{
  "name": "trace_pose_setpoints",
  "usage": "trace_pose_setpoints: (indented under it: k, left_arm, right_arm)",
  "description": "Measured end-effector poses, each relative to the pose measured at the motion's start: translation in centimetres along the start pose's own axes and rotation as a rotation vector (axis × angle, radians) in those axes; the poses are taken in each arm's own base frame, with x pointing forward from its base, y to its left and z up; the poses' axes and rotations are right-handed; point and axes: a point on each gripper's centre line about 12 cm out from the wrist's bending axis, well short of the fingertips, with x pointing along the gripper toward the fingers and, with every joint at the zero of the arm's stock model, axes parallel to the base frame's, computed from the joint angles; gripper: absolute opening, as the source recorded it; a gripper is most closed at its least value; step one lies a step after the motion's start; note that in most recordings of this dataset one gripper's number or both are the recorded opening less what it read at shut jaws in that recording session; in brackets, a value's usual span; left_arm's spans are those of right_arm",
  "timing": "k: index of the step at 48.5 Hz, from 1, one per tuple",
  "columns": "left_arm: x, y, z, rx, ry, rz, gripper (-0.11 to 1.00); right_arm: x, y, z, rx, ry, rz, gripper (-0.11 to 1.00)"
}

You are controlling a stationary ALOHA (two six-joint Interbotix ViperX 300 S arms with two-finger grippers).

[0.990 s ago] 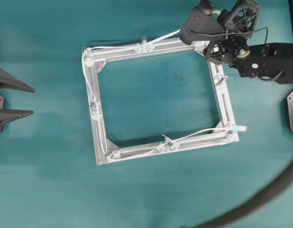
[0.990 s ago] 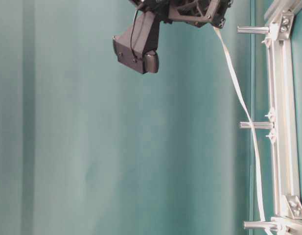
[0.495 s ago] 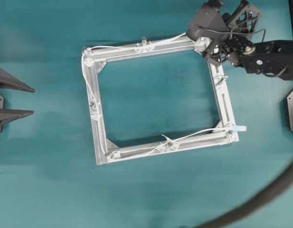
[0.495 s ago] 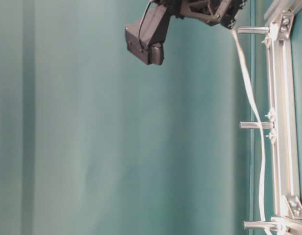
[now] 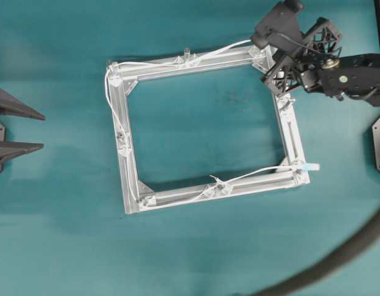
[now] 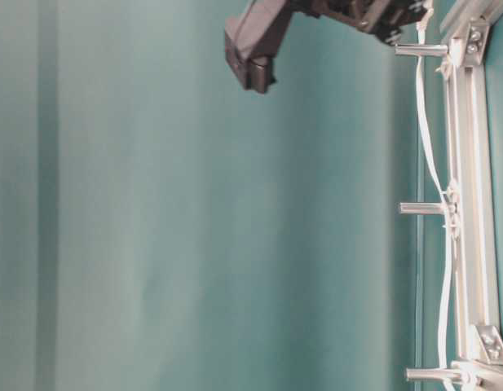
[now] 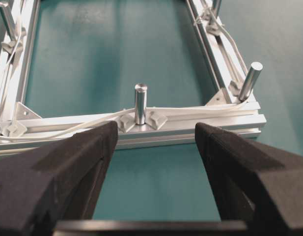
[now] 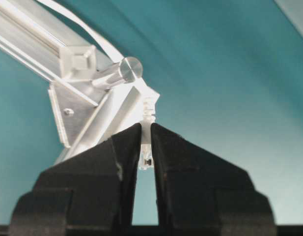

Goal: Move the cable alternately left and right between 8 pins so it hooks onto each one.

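Over on the left, the left gripper (image 5: 26, 131) sits parked at the table's edge, well apart from the frame (image 5: 129, 179), its two dark fingers (image 7: 58, 167) spread wide with nothing between them. Its wrist view looks straight at the frame's left bar, where a pin (image 7: 140, 102) stands upright with the cable (image 7: 82, 125) running along the bar past its base.

The cable (image 5: 113, 114) leaves a pale tip near the frame's near right corner, runs left along the near bar past the middle pin (image 5: 214, 182), bends round the near left corner, goes up the left bar with a slack bow toward the far left corner, then crosses right along the far bar past its pin (image 5: 186, 52).

At the far right corner the right gripper (image 5: 277, 73) is pinched tight on the cable's small plug end (image 8: 146, 147), just beside the corner pin (image 8: 123, 72); the cable curves round that pin
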Motion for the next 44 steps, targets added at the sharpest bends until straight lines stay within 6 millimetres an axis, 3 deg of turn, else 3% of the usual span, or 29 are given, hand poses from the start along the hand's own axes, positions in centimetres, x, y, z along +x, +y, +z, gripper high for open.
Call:
trace_pose_setpoints:
  k: [22, 44]
  left_arm:
    - [0.0, 0.0, 0.0, 0.0, 0.0, 0.0, 0.75]
    - [0.0, 0.0, 0.0, 0.0, 0.0, 0.0, 0.75]
  right_arm:
    - [-0.2, 0.7, -2.3, 0.109, 0.086, 0.073, 0.09]
    - [-0.3, 2.2, -2.2, 0.139, 0.063, 0.206, 0.09]
